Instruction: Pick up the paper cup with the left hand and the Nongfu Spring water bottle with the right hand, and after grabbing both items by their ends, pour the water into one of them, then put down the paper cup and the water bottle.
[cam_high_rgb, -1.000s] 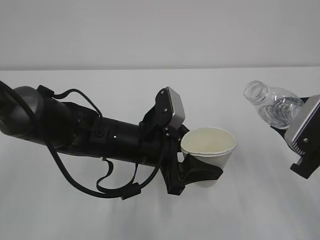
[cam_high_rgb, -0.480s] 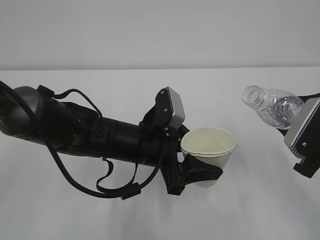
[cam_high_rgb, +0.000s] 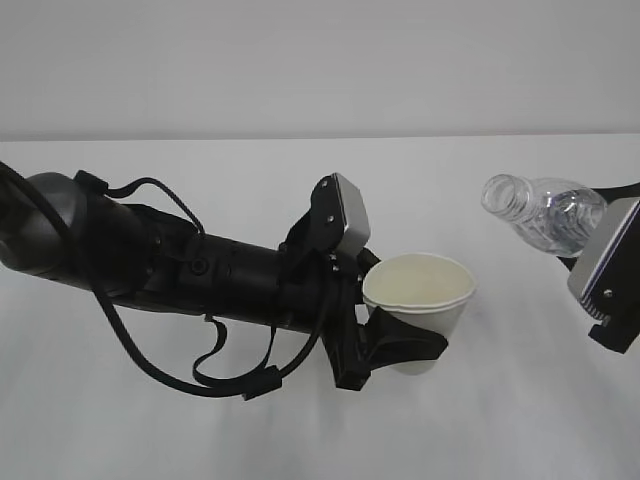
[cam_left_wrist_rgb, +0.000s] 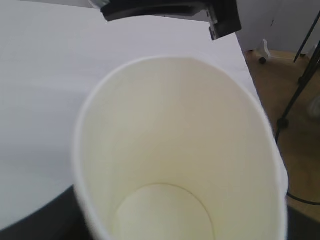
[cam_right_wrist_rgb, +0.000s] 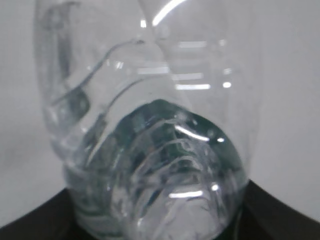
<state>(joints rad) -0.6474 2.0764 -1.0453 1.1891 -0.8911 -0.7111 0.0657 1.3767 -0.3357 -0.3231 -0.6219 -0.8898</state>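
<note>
Paper cup (cam_high_rgb: 418, 300), tapered, cream inside, pinched by left tool (cam_high_rgb: 395, 345), ribbed clear bottle (cam_high_rgb: 545, 213) pinched by right tool (cam_high_rgb: 600, 290)

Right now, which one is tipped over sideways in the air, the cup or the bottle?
The Nongfu Spring water bottle is: it leans with its open mouth pointing left toward the paper cup. The cup sits upright, mouth up, and looks empty inside.

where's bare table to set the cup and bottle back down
Bare white table lies between the paper cup and the right hand, along the front edge, and behind the left hand toward the wall. The left side is crowded by that arm and its cables. The Nongfu Spring water bottle hangs tilted at far right.
</note>
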